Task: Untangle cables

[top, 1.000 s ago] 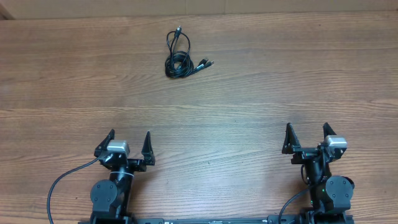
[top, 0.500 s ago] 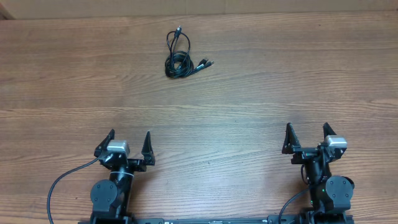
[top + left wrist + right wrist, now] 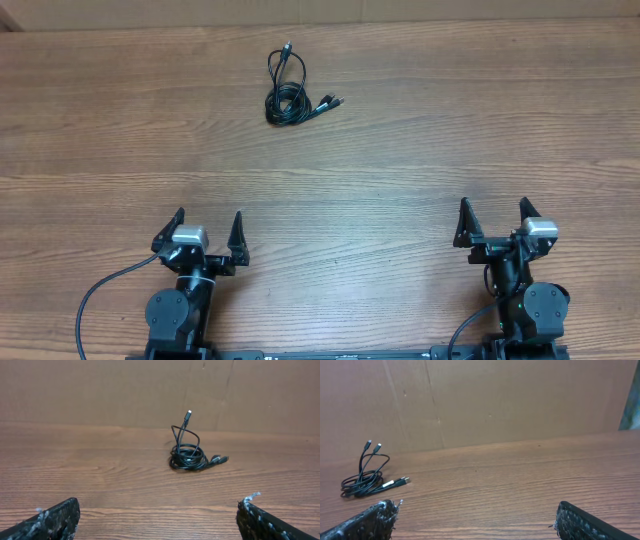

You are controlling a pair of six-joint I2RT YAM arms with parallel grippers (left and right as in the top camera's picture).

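Since nothing has shifted over the past second, with both arms parked at the near edge and the bundle undisturbed, the task reads as not begun. The cables (image 3: 290,95) lie as one small tangled coil on the far side of the table (image 3: 420,140), left of centre and well apart from both grippers. Left gripper (image 3: 209,215): fingers spread wide, empty. Right gripper (image 3: 492,204): the same. The overhead view makes the coil look flat, with a loop toward the far edge and plugs (image 3: 334,101) trailing right. The left wrist view shows that loop (image 3: 184,435) rising off the wood. The right wrist view separates two plug ends (image 3: 373,445) atop it. A brown wall (image 3: 520,400) shows behind. The left arm looks nearer for a first reach.
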